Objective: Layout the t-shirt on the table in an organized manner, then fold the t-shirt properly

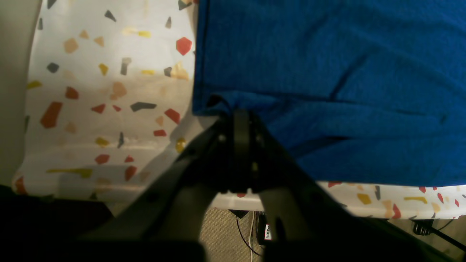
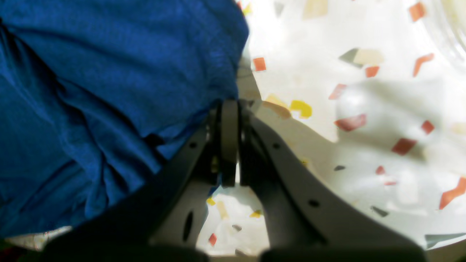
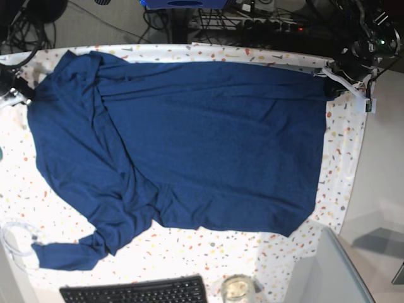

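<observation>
The dark navy t-shirt point(image 3: 189, 145) lies spread across the table point(image 3: 344, 158), its body mostly flat. Folds bunch along its left side, and one sleeve point(image 3: 66, 255) trails toward the front left. My left gripper point(image 1: 241, 115) is shut on a corner of the t-shirt point(image 1: 327, 72) near the table's edge point(image 1: 382, 211); in the base view this gripper point(image 3: 329, 88) is at the far right. My right gripper point(image 2: 229, 106) is shut on the edge of the t-shirt point(image 2: 109, 72), and in the base view it point(image 3: 24, 98) is at the far left.
A black keyboard point(image 3: 132, 293) and a glass jar point(image 3: 237, 289) sit at the front edge. A grey panel point(image 3: 328, 271) stands at the front right. Clear tubing point(image 3: 16, 238) lies front left. Cables and equipment point(image 3: 265, 22) crowd the floor behind the table.
</observation>
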`<action>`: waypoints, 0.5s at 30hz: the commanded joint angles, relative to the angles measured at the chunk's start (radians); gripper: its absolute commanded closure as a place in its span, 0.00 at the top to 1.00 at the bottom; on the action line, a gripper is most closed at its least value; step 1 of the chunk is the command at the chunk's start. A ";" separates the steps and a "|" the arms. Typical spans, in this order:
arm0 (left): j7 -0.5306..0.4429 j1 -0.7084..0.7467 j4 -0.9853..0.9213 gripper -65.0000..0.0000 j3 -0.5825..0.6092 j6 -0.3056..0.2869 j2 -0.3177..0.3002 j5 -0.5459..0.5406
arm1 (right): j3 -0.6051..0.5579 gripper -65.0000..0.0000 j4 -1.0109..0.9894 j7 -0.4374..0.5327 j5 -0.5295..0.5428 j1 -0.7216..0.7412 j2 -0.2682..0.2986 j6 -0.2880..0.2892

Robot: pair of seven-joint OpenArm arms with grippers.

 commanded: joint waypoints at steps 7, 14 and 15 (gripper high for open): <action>-0.016 0.003 0.016 0.00 -0.001 -0.004 -0.010 -0.011 | 0.006 0.51 0.245 -0.028 0.010 -0.092 -0.016 -0.003; -0.016 -0.003 0.014 0.00 -0.001 -0.004 -0.010 -0.011 | -0.249 0.69 0.543 -0.014 0.008 -0.204 -0.017 -0.006; -0.016 -0.005 0.014 0.00 -0.001 -0.004 -0.010 -0.011 | -0.287 0.70 0.536 -0.011 0.008 -0.201 -0.012 -0.009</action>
